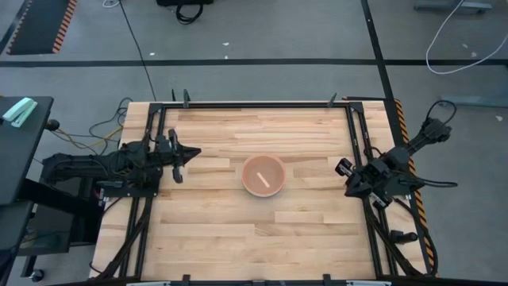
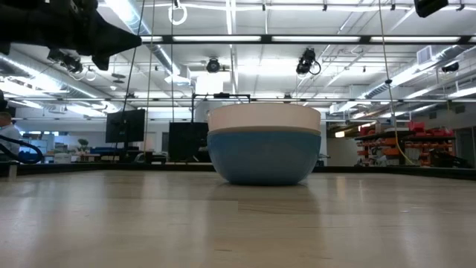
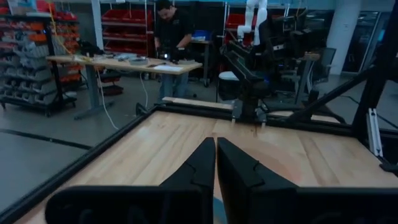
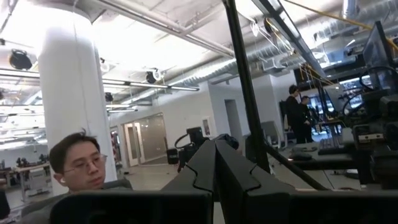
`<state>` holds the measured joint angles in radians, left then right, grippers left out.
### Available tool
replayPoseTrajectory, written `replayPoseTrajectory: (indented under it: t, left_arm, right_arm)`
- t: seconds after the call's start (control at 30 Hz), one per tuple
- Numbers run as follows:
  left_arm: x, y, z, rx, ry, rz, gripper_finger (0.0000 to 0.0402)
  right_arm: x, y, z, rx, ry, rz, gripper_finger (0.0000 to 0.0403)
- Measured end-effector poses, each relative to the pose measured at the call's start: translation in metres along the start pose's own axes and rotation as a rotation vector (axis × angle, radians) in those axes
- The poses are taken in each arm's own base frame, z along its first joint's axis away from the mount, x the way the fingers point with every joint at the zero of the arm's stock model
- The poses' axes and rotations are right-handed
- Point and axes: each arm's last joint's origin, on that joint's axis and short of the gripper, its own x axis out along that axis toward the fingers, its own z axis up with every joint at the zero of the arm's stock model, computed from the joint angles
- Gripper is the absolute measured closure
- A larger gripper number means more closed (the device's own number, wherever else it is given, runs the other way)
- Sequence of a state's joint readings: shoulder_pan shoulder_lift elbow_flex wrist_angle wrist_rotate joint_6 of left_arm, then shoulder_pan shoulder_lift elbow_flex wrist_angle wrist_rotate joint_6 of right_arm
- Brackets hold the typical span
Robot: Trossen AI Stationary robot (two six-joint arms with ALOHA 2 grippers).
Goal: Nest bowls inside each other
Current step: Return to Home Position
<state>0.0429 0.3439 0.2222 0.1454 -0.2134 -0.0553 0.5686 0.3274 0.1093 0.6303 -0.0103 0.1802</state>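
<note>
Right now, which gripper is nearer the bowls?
Left, but only narrowly. The left gripper is off to one side of the stacked bowls, aimed across the table. The right gripper is slightly farther off on the opposite side, tilted up toward the ceiling.

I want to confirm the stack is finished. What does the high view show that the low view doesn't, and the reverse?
Only the high view shows the inside of the pink-orange bowl, facing up mid-table, with the left gripper and the right gripper off to either side of it. Only the low view shows the stack side on: the blue bowl at the bottom and a pale band above its rim, seemingly the pink-orange bowl. Both show one stack standing on the wooden table, with no gripper touching it.
</note>
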Motion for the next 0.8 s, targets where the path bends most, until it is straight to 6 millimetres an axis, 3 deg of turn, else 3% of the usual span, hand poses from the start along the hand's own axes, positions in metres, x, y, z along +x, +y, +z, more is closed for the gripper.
replayPoseTrajectory:
  t: [0.8]
  left_arm:
    - [-0.028, 0.015, 0.016, 0.011, -0.180, 0.115, 0.0375]
  right_arm:
    - [-0.025, 0.005, 0.021, -0.032, -0.140, 0.051, 0.0385]
